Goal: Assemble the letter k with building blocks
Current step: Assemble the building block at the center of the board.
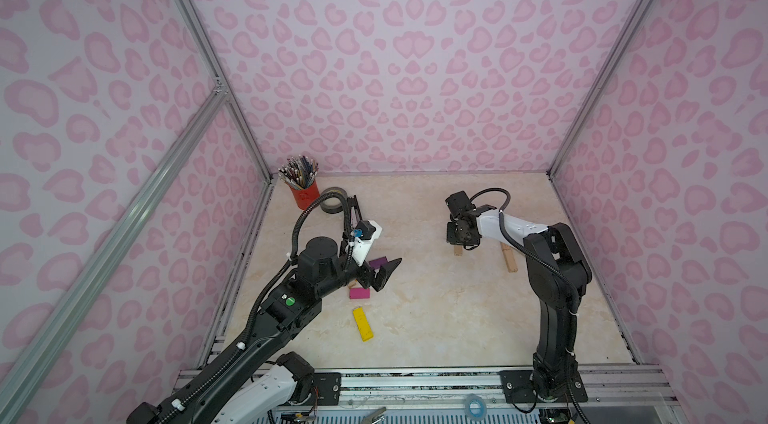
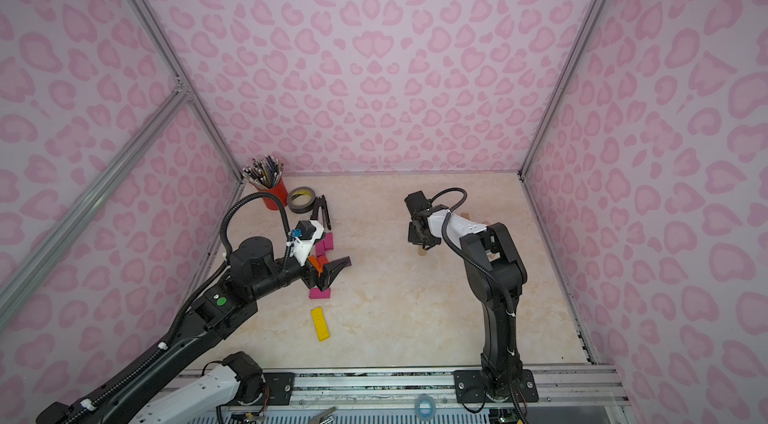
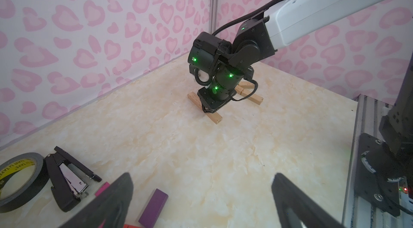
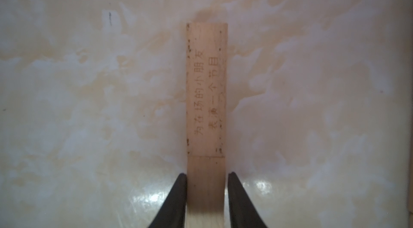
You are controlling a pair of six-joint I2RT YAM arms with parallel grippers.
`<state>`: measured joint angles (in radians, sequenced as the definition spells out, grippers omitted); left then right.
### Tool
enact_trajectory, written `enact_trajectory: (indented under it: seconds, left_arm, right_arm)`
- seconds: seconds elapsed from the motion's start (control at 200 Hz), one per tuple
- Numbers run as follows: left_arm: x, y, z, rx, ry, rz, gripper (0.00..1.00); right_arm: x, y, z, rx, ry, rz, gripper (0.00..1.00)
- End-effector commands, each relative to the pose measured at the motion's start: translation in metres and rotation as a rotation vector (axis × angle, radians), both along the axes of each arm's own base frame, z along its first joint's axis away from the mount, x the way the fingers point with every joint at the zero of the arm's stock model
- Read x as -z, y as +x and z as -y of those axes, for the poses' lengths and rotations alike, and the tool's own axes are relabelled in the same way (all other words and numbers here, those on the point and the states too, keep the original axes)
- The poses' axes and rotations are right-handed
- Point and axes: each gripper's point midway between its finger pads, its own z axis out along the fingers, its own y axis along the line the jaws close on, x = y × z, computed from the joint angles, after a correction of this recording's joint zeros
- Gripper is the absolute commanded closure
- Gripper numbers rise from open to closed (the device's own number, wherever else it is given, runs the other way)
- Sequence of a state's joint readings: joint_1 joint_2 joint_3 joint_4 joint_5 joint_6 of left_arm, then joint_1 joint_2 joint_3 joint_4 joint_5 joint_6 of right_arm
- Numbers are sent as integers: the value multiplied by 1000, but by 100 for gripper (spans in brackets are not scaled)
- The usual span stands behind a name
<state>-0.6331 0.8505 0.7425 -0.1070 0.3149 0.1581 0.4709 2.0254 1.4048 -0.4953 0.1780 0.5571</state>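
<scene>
— What's the right arm busy with?

— A plain light-wood bar with printed characters (image 4: 205, 90), lying flat on the marbled cream desk (image 1: 436, 309), right of the middle. The right tool (image 4: 207, 176) straddles it, its black tips close against both long edges. Whether they pinch the bar or only flank it, I can't tell.

— And how is the arm standing?

— The right arm (image 1: 552, 276) rises from the near rail with its elbow bent. Its white forearm reaches in toward the middle and the wrist points straight down over the bar.

— The other one?

— The left arm (image 1: 270, 318) stretches low from the near left corner, almost level. The left tool (image 3: 202, 175) is spread wide and holds nothing. It hangs above the painted bars.

— How many bars in all?

— At least three in plain wood: the one under the tool, then a second wood bar (image 3: 251, 97) and a third wood bar (image 3: 245, 85) just behind it, partly hidden by the arm. In paint there is one yellow bar (image 1: 362, 324) alone nearest the rail. There is also one magenta bar (image 1: 359, 293), one purple bar (image 3: 153, 207) and one orange bar (image 2: 314, 263). The pink bars (image 2: 326, 243) are half covered, so I can't count them.

— Anything else?

— One red cup of pencils (image 1: 305, 195), one grey roll of tape (image 2: 301, 199) and one black stapler (image 3: 67, 182), all toward the far left corner.
</scene>
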Motion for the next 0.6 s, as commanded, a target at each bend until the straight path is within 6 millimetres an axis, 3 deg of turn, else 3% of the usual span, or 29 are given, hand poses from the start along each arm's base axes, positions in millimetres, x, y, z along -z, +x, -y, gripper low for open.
enact_trajectory:
  seconds: [0.0, 0.15, 0.28, 0.415, 0.52, 0.596]
  left_arm:
    - [-3, 1, 0, 2, -6, 15, 1]
    - [-3, 2, 0, -7, -5, 9, 1]
    - [1, 15, -13, -137, -35, -47, 1]
    - [20, 53, -73, -579, -136, -215, 1]
    - [60, 65, -124, -837, -220, -445, 10]
    - [93, 62, -147, -935, -282, -592, 22]
  right_arm:
    - [4, -2, 2, 7, -12, -18, 67]
    - [-2, -2, -1, 2, 5, -12, 65]
    - [-28, 0, -7, -8, 58, 27, 59]
    - [-64, -7, -13, -14, 131, 81, 53]
    - [-93, -19, -18, -21, 188, 131, 46]
    - [-112, -33, -25, -36, 221, 163, 38]
